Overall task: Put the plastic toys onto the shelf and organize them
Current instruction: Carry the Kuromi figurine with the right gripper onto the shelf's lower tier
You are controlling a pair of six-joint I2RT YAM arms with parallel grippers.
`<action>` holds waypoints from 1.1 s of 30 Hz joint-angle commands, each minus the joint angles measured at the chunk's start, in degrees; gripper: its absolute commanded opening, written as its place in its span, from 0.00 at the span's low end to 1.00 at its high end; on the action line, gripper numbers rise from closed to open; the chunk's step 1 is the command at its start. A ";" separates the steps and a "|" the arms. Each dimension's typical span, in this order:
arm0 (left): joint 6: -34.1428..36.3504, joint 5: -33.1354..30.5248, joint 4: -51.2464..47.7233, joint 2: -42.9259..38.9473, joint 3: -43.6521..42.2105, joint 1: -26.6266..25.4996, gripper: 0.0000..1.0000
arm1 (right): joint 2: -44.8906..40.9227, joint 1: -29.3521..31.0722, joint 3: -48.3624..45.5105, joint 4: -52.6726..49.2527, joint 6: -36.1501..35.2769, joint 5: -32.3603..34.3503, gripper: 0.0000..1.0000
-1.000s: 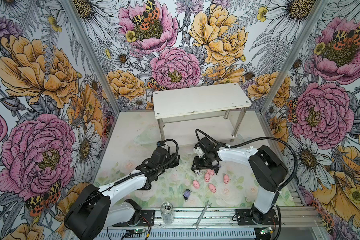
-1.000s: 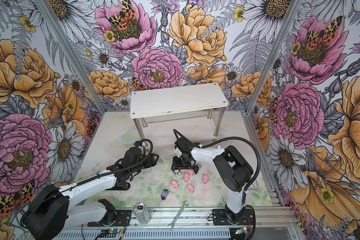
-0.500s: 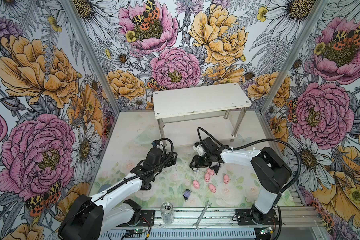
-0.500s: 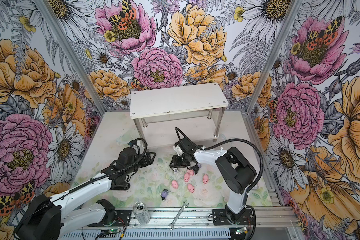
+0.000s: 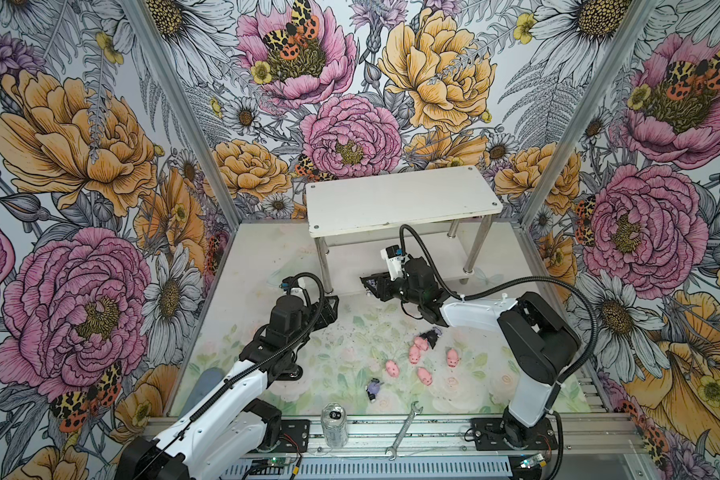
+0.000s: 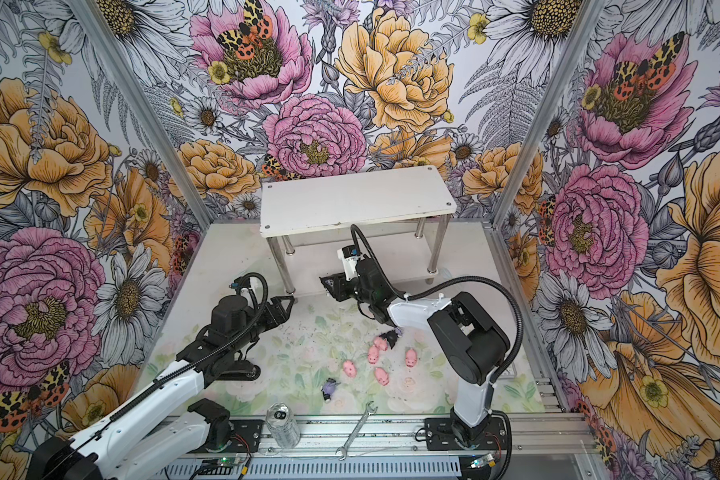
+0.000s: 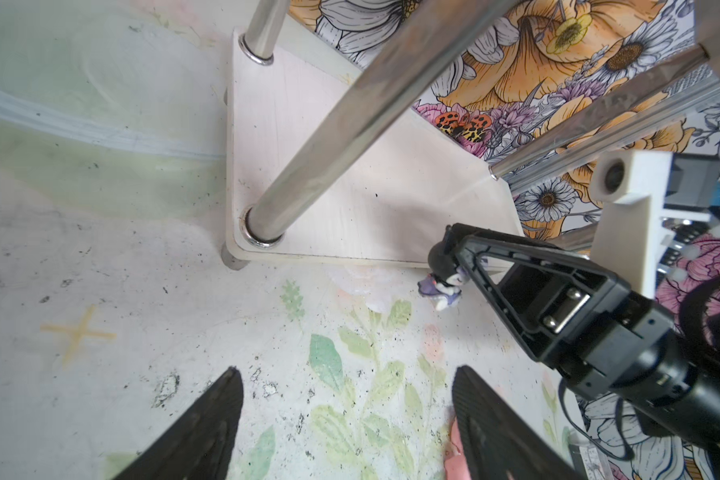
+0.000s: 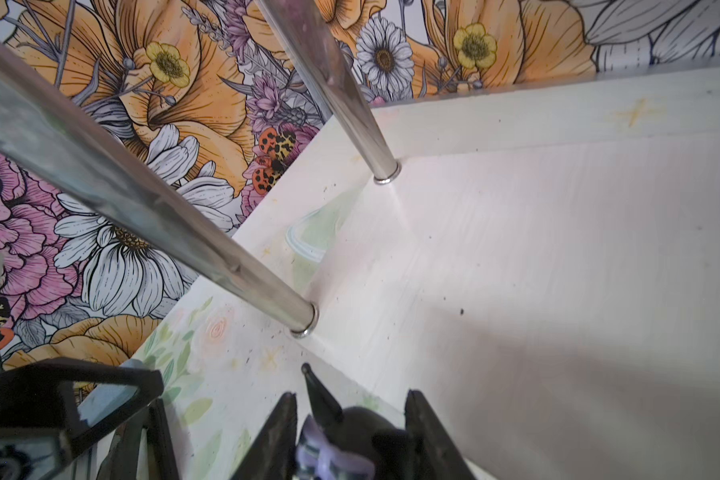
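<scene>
Right jaws moved shelfward, pinching tiny black-purple pointed-ear figurine [image 8: 358, 432] | left jaws spread, empty | best set upright, well inside lower tier of white two-tier shelf [image 5: 400, 199]

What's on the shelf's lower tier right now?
The lower tier is bare where the wrist views show it. The right gripper holds a black-purple figurine at its front edge. The top board covers the rest from above.

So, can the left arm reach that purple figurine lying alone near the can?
Probably yes. The purple figurine lies alone on bare mat, apart from the pink pigs and the clear can, and nothing stands between it and the left arm, whose jaws are open and empty.
</scene>
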 commanded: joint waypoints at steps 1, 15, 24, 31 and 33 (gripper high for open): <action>0.85 1.40 -2.55 -1.73 -1.39 1.55 0.81 | 4.64 0.17 3.87 12.20 -3.34 0.85 0.04; 0.08 1.76 -4.64 -4.14 -2.38 4.31 0.81 | 16.92 1.95 8.35 27.47 -0.97 2.29 0.06; -0.73 1.19 -6.53 -6.13 -2.79 4.48 0.81 | 21.83 4.61 9.51 31.23 -0.24 4.20 0.11; -0.76 0.66 -7.84 -7.82 -3.26 4.59 0.81 | 22.59 5.53 7.72 32.11 -1.47 5.97 0.22; -0.76 0.63 -7.74 -7.75 -3.34 4.65 0.81 | 22.57 5.78 6.86 32.11 -2.26 6.90 0.26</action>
